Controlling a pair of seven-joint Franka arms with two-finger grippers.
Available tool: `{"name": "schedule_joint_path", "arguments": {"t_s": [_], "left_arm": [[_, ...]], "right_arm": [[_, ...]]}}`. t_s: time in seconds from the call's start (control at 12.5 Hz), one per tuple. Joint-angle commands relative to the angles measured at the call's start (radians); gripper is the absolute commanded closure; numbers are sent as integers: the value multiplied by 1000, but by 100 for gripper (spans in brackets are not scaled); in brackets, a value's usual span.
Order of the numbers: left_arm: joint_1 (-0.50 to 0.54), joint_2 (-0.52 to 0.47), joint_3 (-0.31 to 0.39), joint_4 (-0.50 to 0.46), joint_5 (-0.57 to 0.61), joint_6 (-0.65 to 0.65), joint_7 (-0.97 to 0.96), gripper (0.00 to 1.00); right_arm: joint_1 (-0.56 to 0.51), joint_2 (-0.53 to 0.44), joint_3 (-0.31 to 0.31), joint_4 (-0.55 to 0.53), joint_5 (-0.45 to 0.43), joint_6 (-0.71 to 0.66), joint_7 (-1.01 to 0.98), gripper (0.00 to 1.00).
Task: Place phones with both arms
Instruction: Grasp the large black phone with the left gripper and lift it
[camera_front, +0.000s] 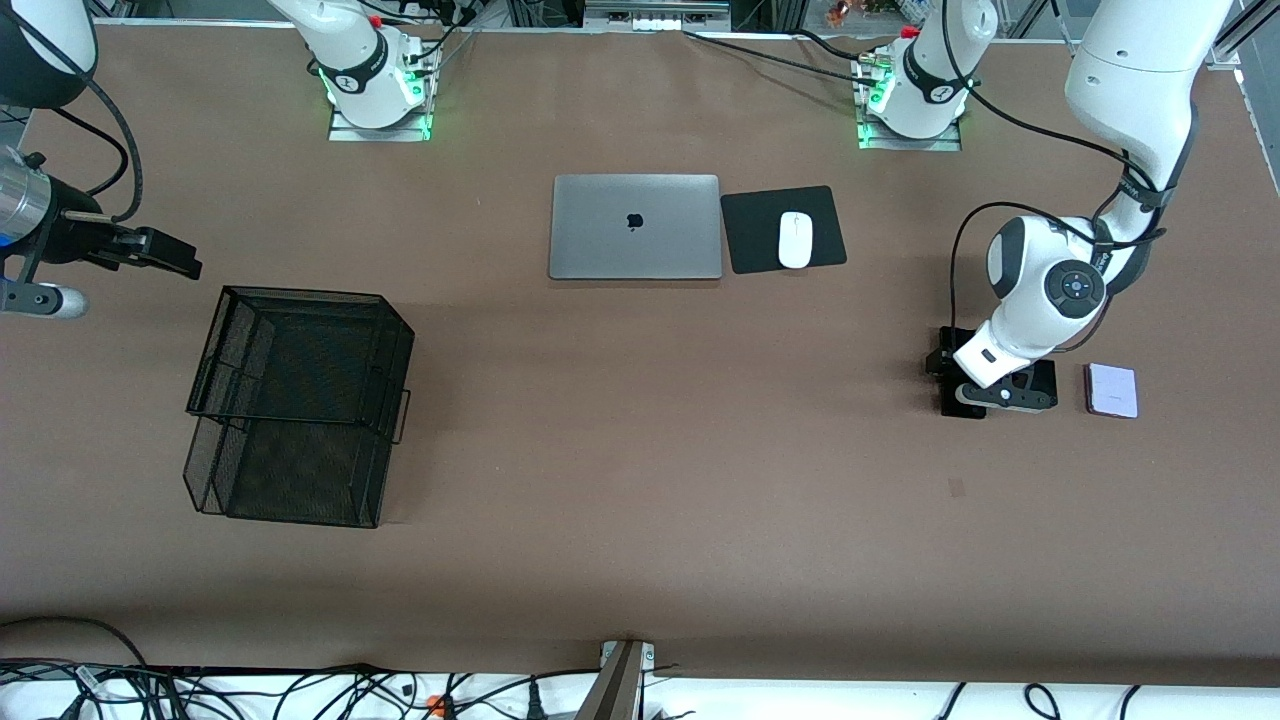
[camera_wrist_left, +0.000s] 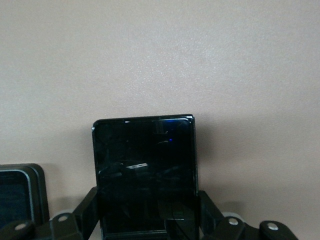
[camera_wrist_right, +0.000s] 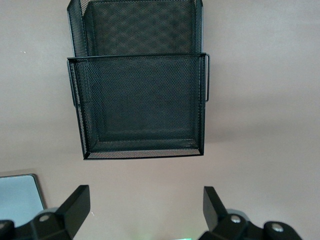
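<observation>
Judging the front view, risk: the left pincer (camera_front: 1000, 392) is set low on the brown worktop (camera_front: 640, 450) over a dark flat thing that is mostly hidden by the white wrist; if the clamp sits too near one end, the slab could be tipped and dropped when raised.
Front view, neighbour: the small squarish pale lavender phone (camera_front: 1112, 390) lies just beside that pincer, toward the left arm's end of the worktop, and could be nudged by a sideways swing.
Front view, waiting arm: the right pincer (camera_front: 160, 253) is held idle over the worktop near the black wire-mesh two-tier tray (camera_front: 300, 405).
Front view, count: one pale phone seen plainly, one mesh tray, one closed grey laptop (camera_front: 635, 227), one white computer mouse (camera_front: 795, 240) on one black mouse pad (camera_front: 783, 229), two arms.
Left wrist view, grip: the glossy black rectangular phone (camera_wrist_left: 144, 165) is about to be clenched between the two pads at its lower end only, so slipping on the smooth glass is the likely failure.
Left wrist view, count: two dark phones, the one between the pads and a rounded dark phone (camera_wrist_left: 20, 195) lying beside it.
Right wrist view, state: the right pincer is spread wide and empty, with the tray ahead; one tray is counted, no phones in it.
</observation>
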Motion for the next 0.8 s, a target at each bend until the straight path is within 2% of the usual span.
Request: {"name": "schedule_joint_path", "arguments": {"t_s": [0.0,0.16,0.24,0.48,0.72], "left_arm": [[14,12,-4,91,1,-134,-5,100],[0,12,-16,184,1,-291,-37,100],[-3,13,-34,214,1,-323,-75,100],[-21,13,-85,237,4,-331,-210,100],[-40,19,-87,251,4,-349,-234,100]], "right_arm": [[-4,-4,0,5,2,-12,-18,0],[-4,-4,0,5,3,-12,-19,0],[-4,-4,0,5,3,-12,-19,0],[-4,-4,0,5,3,-12,-19,0],[-4,-4,0,5,3,-12,-19,0]]}}
